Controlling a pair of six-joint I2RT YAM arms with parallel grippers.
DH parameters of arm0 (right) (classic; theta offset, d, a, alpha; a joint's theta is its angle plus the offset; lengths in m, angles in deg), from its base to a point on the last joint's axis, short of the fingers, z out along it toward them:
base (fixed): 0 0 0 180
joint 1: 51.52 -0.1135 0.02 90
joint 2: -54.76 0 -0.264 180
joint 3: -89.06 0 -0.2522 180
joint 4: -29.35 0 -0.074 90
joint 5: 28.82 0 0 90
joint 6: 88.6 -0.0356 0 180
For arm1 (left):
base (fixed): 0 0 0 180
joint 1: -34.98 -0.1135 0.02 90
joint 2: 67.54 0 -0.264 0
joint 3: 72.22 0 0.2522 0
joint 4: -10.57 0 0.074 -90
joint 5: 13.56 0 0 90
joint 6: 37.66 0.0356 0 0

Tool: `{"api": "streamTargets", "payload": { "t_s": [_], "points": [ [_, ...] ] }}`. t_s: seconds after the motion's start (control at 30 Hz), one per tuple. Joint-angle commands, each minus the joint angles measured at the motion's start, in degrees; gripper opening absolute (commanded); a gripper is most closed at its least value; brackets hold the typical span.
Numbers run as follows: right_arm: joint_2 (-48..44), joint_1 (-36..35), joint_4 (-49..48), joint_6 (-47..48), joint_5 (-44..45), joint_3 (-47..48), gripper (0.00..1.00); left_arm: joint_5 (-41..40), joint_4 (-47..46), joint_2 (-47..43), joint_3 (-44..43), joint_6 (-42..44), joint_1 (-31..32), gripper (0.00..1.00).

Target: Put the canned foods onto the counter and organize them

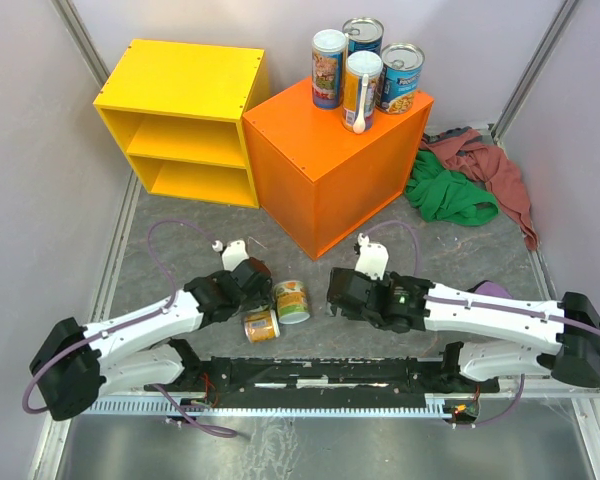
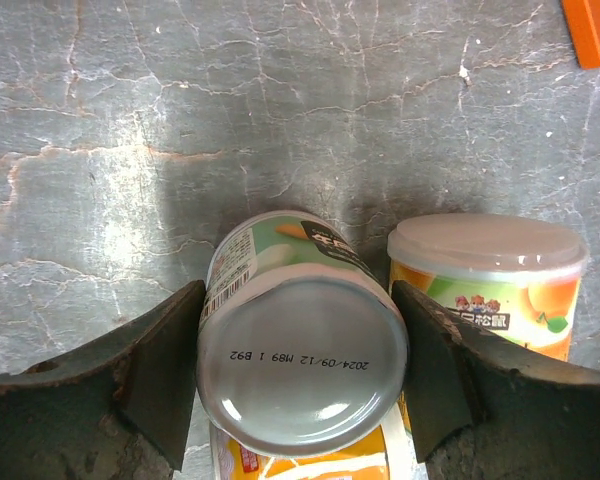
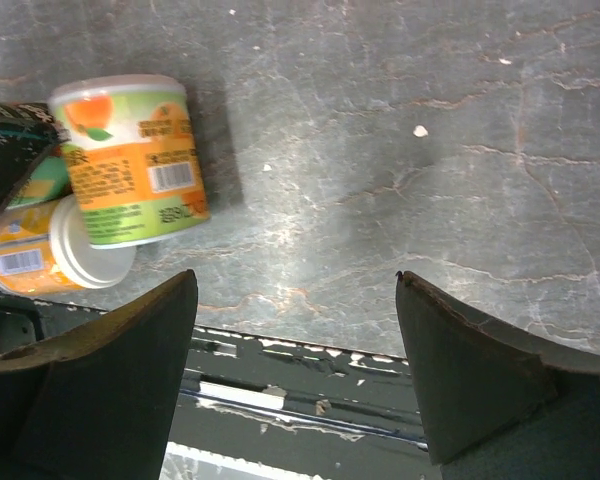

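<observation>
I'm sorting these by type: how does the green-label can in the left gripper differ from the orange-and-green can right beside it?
The green-label can shows a bare metal end with a printed date; the orange-and-green can wears a whitish plastic lid. The green-label can is tipped, end toward the wrist camera, held by the left gripper; the orange-and-green can lies on its side, not held. Both are short round tins, not yet on the counter.

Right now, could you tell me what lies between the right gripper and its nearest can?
Just bare tabletop, from the right gripper to the orange-and-green can, per the top view.
</observation>
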Motion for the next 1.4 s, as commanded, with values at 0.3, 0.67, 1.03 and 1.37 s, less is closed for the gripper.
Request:
{"api": "streamTargets", "payload": {
  "t_s": [0.3,0.67,1.03,1.37],
  "points": [
    [5.10,1.87,-1.81,4.63,-2.92,8.97,0.88,-2.41,0.56,-10.90,-3.36,8.01,-0.50,0.03],
    [-0.01,3.40,-15.74,2.40,-9.66,4.05,0.88,-1.36,3.71,-13.91,-14.19,11.49,-0.52,0.03],
    [-10.90,5.08,-33.12,-4.15,-11.76,-6.98,0.88,6.66,-5.90,-15.65,-18.45,7.51,-0.53,0.03],
    [-16.67,8.48,-51.48,-9.06,-15.57,-16.99,0.89,13.94,-18.98,-15.59,-16.44,-2.96,-0.50,0.03]
  ]
}}
